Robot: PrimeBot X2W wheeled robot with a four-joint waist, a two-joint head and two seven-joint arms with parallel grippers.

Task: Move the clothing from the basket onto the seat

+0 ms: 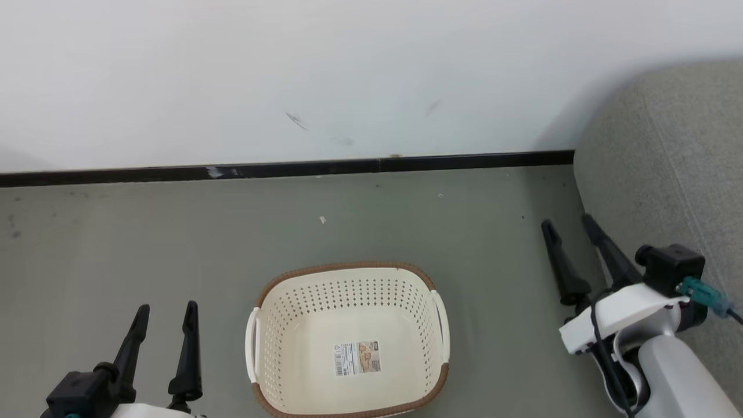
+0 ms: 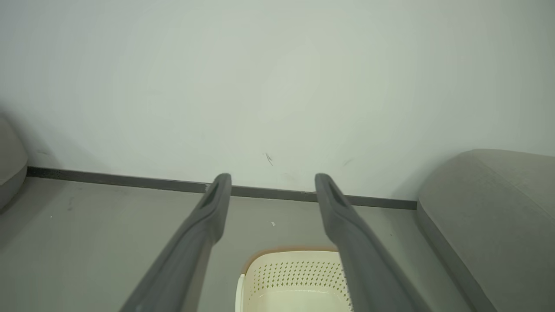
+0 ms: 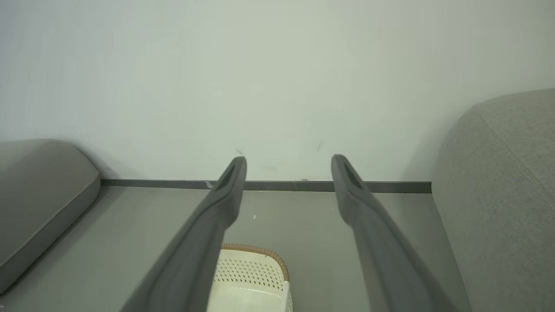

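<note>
— Left hand (image 1: 168,307) and right hand (image 1: 566,222) are both hanging with fingers (image 1: 188,342) spread, gripping nothing.
— Where is the basket (image 1: 348,268) sitting?
— On the floor (image 1: 174,232) between them, closer to the left hand, one white handle (image 1: 251,345) facing each hand; its base is lying bare around a paper label (image 1: 357,358), so it is looking already cleared of clothing.
— And the seat (image 1: 662,151)?
— Rising just beyond the right hand's outer side; that arm is looking better placed for any drop.

Basket (image 1: 348,293) near rim at the bottom edge, label (image 1: 357,358) print illegible, seat (image 1: 667,162) largely past the right.
</note>
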